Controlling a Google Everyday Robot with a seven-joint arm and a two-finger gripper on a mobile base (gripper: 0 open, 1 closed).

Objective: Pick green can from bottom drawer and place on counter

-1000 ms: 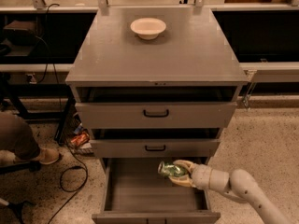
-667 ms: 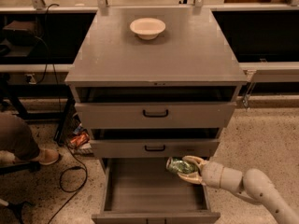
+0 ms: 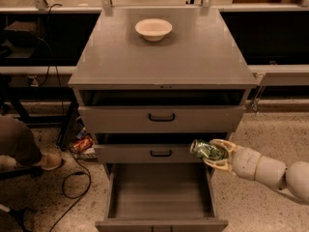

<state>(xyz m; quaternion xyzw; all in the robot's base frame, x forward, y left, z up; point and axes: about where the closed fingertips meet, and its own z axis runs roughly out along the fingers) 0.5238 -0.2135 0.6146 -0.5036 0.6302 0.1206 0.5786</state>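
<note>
- The green can (image 3: pixel 203 150) is in the air, tipped on its side. It is not in a drawer and not on the counter (image 3: pixel 159 62).
- The can hangs low, below the front edge of the counter and closer to the front right corner. It is just in front of the right end of the middle drawer (image 3: pixel 140 153).
- The gripper (image 3: pixel 210 152) has the can in its grip. One pale finger lies over the top of the can and one under it, shut tight on it.
- The white arm (image 3: pixel 270 170) reaches in from the right side.
- The bottom drawer (image 3: pixel 159 192) is pulled far out under the can. Its grey floor shows bare.
- The top drawer (image 3: pixel 161 119) is open a little, with a dark gap above it.
- A white bowl (image 3: pixel 153 29) sits on the counter near the back edge, about in the middle.
- On the floor to the left are a black cable (image 3: pixel 72 187) and a shoe (image 3: pixel 48 161).
</note>
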